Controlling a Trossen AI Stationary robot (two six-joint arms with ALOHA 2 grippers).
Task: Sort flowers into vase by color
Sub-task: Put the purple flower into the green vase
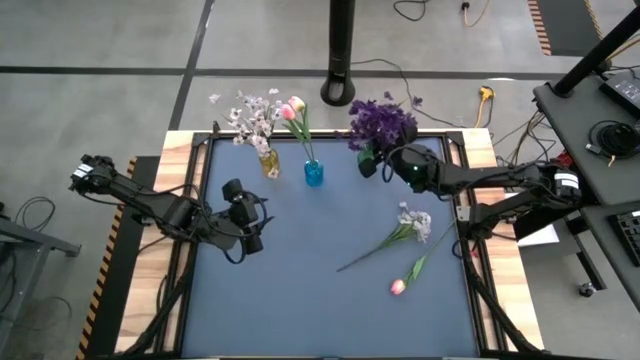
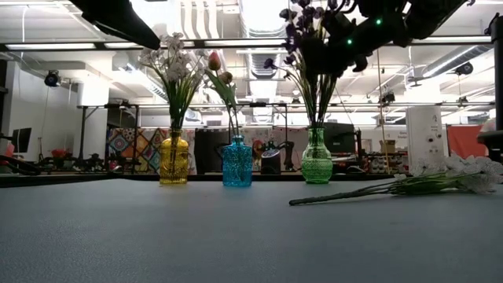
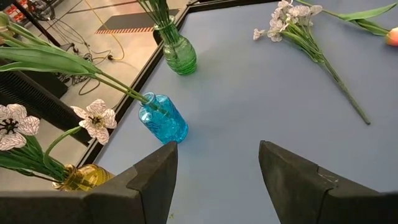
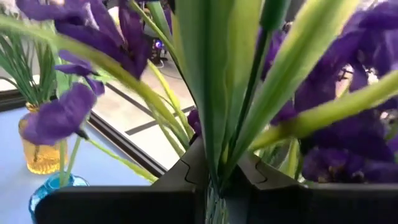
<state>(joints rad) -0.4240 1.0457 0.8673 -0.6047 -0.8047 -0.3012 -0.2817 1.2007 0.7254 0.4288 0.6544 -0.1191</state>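
From above, the right claw [image 1: 372, 160] sits at the far side of the desk [image 1: 300, 290], beside the purple blooms [image 1: 382, 122]; only its wrist view shows its fingers pinched tight on their green stems [image 4: 214, 112]. The low view reveals the green vase [image 2: 317, 167] beneath, partly hidden from overhead, beside the blue vase [image 2: 236, 162] and yellow vase [image 2: 174, 159]. The left claw [image 1: 250, 236] waits half open and empty at the left. A white sprig [image 1: 410, 224] and pink tulip [image 1: 399, 286] lie loose at the right.
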